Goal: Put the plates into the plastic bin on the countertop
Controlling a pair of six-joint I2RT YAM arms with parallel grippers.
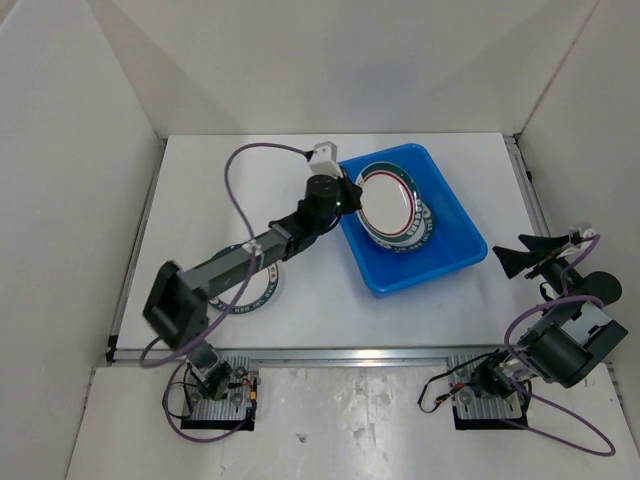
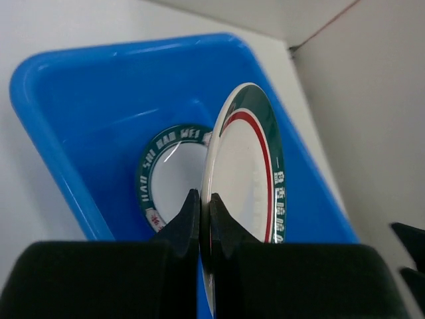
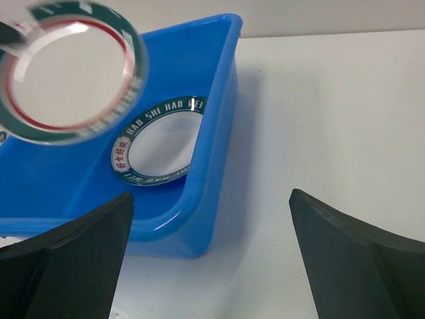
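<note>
My left gripper (image 1: pixel 350 199) is shut on the rim of a plate with a red inner ring (image 1: pixel 385 200) and holds it tilted on edge above the blue plastic bin (image 1: pixel 455 255). In the left wrist view my fingers (image 2: pixel 188 216) pinch that plate (image 2: pixel 246 179). A second plate (image 2: pixel 169 173) lies flat on the bin's floor, also in the right wrist view (image 3: pixel 159 143). A third plate (image 1: pixel 262 290) lies on the countertop (image 1: pixel 320 310) under my left arm, partly hidden. My right gripper (image 1: pixel 520 257) is open and empty, right of the bin.
White walls edge the countertop at the back and sides. A metal rail (image 1: pixel 330 353) runs along the near edge. My left arm (image 1: pixel 240 262) stretches across the table's left half, with a purple cable (image 1: pixel 232 190) looping above it.
</note>
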